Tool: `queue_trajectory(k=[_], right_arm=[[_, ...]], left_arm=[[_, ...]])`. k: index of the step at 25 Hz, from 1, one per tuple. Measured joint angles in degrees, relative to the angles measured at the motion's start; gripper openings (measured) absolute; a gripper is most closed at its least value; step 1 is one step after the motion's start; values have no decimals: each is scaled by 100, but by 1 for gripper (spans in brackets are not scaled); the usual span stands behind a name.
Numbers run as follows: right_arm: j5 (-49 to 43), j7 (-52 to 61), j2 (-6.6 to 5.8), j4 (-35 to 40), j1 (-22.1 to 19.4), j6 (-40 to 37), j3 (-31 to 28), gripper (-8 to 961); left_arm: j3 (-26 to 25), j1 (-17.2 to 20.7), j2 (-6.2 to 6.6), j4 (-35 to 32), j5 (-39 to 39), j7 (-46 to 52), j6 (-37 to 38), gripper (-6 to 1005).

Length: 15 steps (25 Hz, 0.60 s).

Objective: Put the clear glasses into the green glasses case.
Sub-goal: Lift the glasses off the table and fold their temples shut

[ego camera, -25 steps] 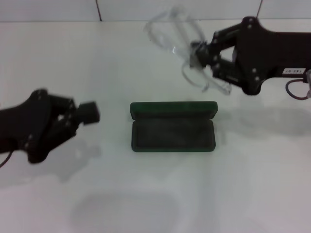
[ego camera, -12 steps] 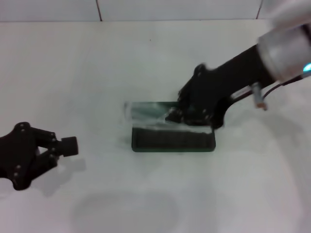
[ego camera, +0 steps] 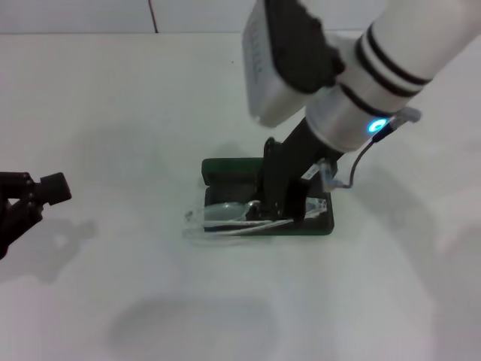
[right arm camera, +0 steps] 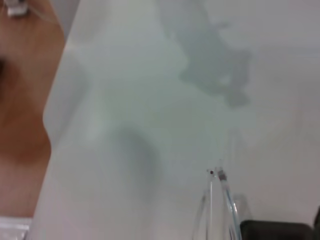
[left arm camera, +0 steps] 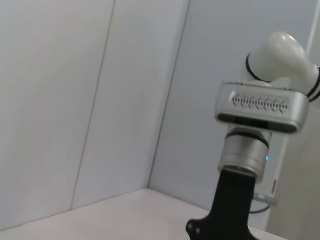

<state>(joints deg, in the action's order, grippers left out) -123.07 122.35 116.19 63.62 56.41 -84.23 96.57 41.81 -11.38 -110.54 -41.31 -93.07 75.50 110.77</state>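
1. The step in hand is the placing: the right gripper (ego camera: 279, 204) is low over the open green glasses case (ego camera: 225, 170), which lies near the middle of the table (ego camera: 113, 98), with its raised lid toward the far edge.

2. The clear glasses (ego camera: 225, 220) are at the case but not fully inside. One end sits over the tray under the gripper. The other end sticks out past the case's side that faces the table's left edge, and it hangs over the white surface there.

3. The gripper seems to be closed on the glasses near the middle of the tray, but the arm covers its fingers, so I cannot tell this for sure.

4. The right wrist view shows only the thin tips of the glasses' arms (right arm camera: 220, 200) and a dark corner of the case.

5. The left gripper (ego camera: 34, 199) is parked near the left edge of the table, well apart from the case. It is closed.

6. In my judgement, the next move calls for sliding the glasses toward the table's right edge, until the whole frame is over the tray, and only then releasing them.
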Motion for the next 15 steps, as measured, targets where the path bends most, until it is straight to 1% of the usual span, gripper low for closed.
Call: queue_trajectory(k=[2, 7, 11, 15], right_arm=[[-46, 93, 0, -100, 88, 185, 273, 92], [-309, 358, 0, -135, 154, 653, 842, 92], [-341, 416, 0, -164, 173, 860, 1072, 91], [-397, 550, 0, -212, 184, 1042, 1247, 90]], left_arm=[[-54, 1, -2, 0, -18, -2, -8, 29], [-127, -44, 23, -41, 11, 42, -19, 29], [-336, -122, 22, -53, 18, 104, -15, 29], [-373, -173, 5, -53, 8, 116, -13, 28]])
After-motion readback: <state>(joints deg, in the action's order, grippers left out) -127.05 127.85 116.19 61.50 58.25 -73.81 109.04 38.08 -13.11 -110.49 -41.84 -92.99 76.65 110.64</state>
